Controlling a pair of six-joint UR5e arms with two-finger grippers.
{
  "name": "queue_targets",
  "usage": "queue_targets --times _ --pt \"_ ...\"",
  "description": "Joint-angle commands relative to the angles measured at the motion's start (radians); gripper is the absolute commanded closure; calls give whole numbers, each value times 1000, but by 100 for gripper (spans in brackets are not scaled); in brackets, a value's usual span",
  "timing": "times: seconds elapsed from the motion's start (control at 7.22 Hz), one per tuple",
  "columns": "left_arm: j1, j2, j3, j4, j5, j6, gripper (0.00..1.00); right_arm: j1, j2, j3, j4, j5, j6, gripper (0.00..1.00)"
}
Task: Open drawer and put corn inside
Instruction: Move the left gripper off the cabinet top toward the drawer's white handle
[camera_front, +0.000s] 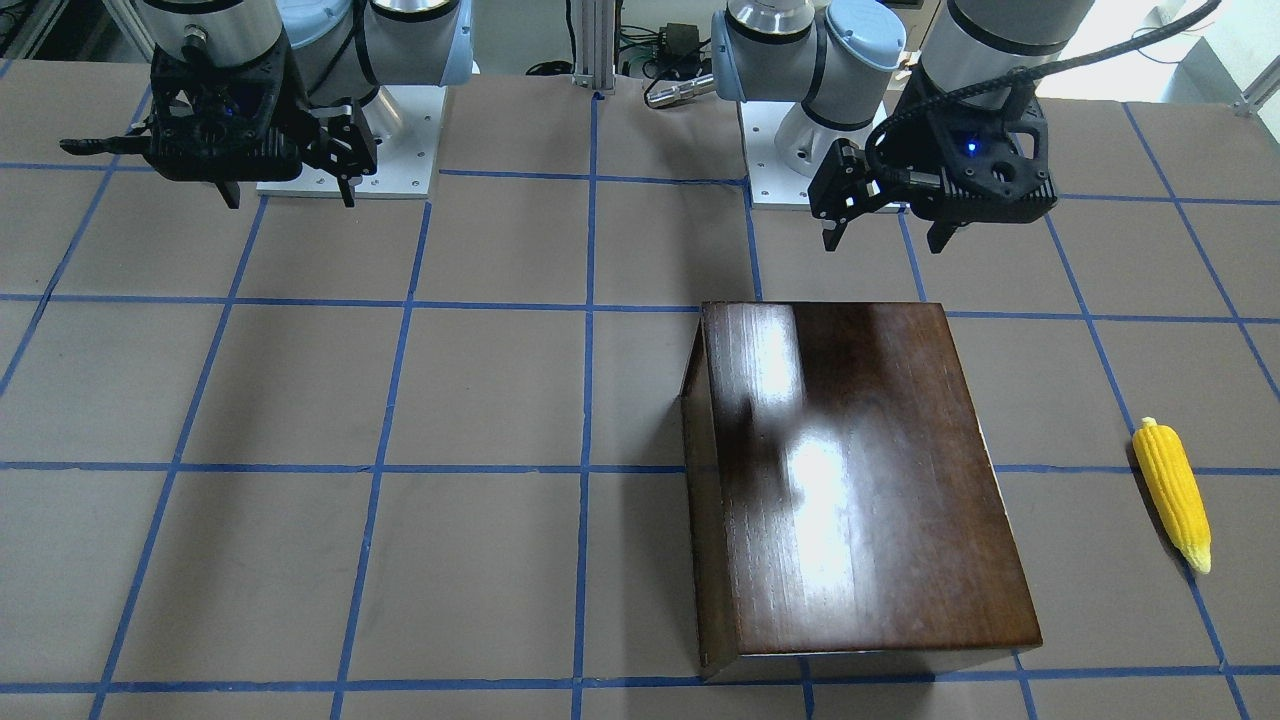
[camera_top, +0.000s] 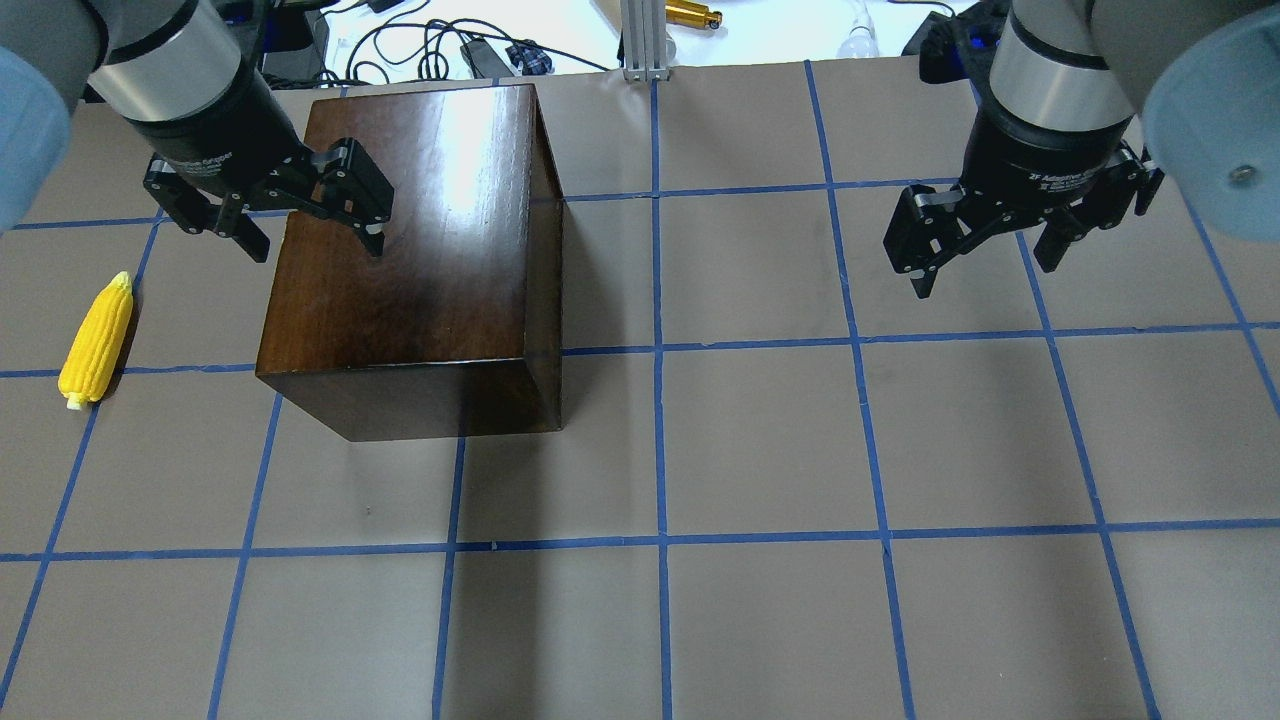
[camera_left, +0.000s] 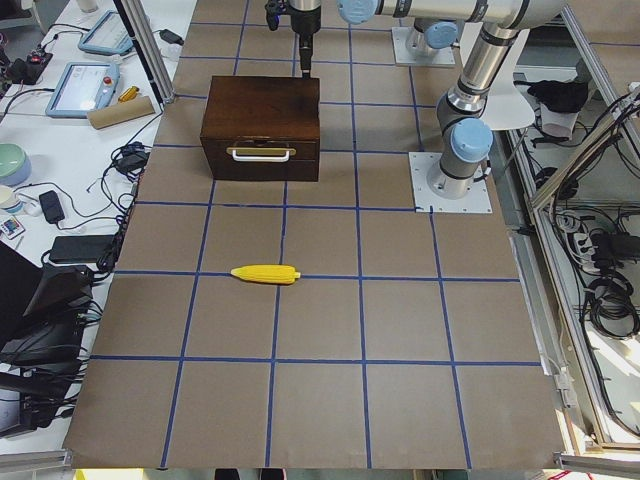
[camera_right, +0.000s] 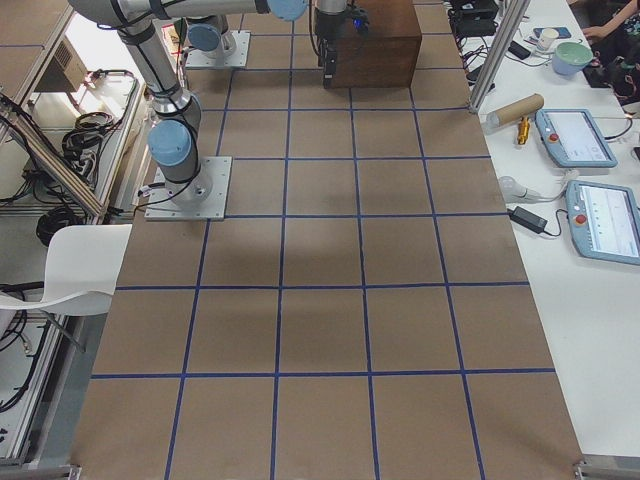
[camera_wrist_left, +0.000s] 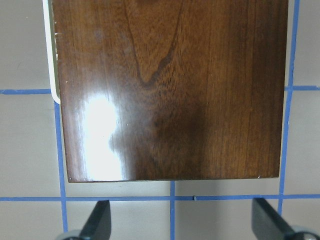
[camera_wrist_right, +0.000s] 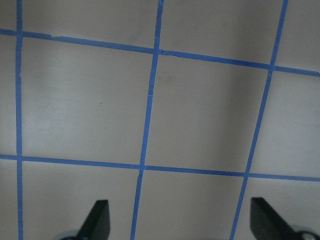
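Observation:
The glossy dark-brown box (camera_front: 850, 480) stands on the table, also in the overhead view (camera_top: 420, 260). Its drawer (camera_left: 262, 153) is shut; the front panel with a pale handle shows only in the exterior left view and faces the corn. The yellow corn (camera_top: 97, 340) lies flat on the table beside the box, apart from it, also in the front view (camera_front: 1172, 495). My left gripper (camera_top: 315, 245) is open and empty, hovering above the box's near-left top edge; the left wrist view (camera_wrist_left: 181, 222) looks down on the lid. My right gripper (camera_top: 985, 270) is open and empty above bare table.
Blue tape lines divide the brown table into squares. The arms' mounting plates (camera_front: 350, 140) sit at the robot side. A side bench with tablets (camera_right: 575, 135), a cardboard tube and cables runs along the far edge behind the box.

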Motion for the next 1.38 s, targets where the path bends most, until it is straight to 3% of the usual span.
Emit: queue_targets --times 0.0,1.25 --pt "2 4 1 0 -2 4 0 0 -1 0 0 0 0 0" --pt "30 7 -8 -2 13 10 0 0 -1 0 0 0 0 0"
